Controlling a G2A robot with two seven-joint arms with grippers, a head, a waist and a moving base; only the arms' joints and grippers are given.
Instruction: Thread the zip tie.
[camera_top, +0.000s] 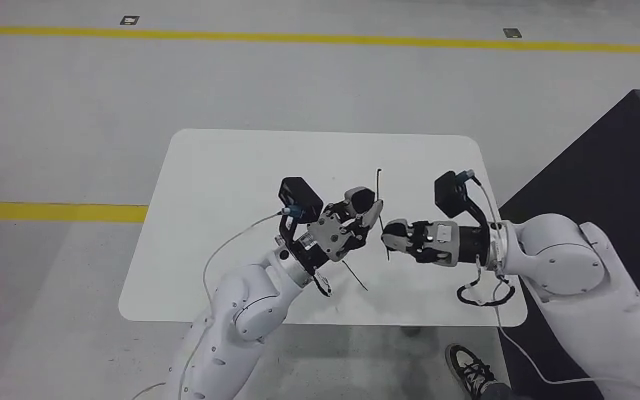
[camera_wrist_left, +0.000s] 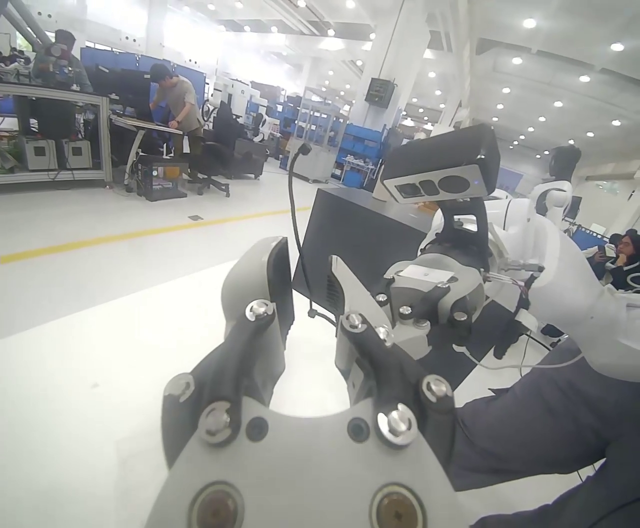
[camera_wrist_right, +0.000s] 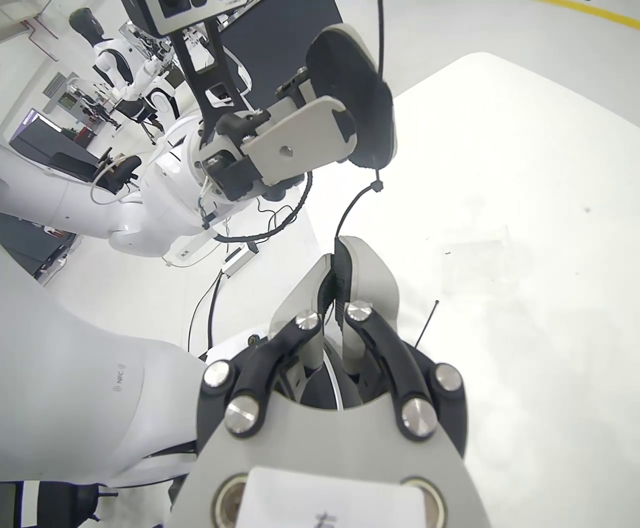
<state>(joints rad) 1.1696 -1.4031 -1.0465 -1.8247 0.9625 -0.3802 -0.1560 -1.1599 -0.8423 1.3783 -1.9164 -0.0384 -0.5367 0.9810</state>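
A thin black zip tie (camera_top: 379, 190) (camera_wrist_left: 295, 210) stands upright above the white table (camera_top: 240, 200). Its long strand passes between the spread fingers of my left gripper (camera_top: 368, 208) (camera_wrist_left: 310, 260), close to one black pad (camera_wrist_right: 350, 85), and I see no clamping. Below, a small block on the tie (camera_wrist_right: 376, 187) (camera_wrist_left: 312, 313) sits just past those fingers. From the block a short curved piece (camera_wrist_right: 352, 207) runs into my right gripper (camera_wrist_right: 337, 250) (camera_top: 388, 238), which is shut on it. The two grippers face each other, almost touching, over the table's front middle.
A second black zip tie (camera_top: 353, 274) (camera_wrist_right: 426, 325) lies flat on the table under the grippers. A dark cabinet (camera_top: 590, 160) (camera_wrist_left: 360, 225) stands off the table's right side. A person's shoe (camera_top: 470, 368) is at the front edge. The table's left half is bare.
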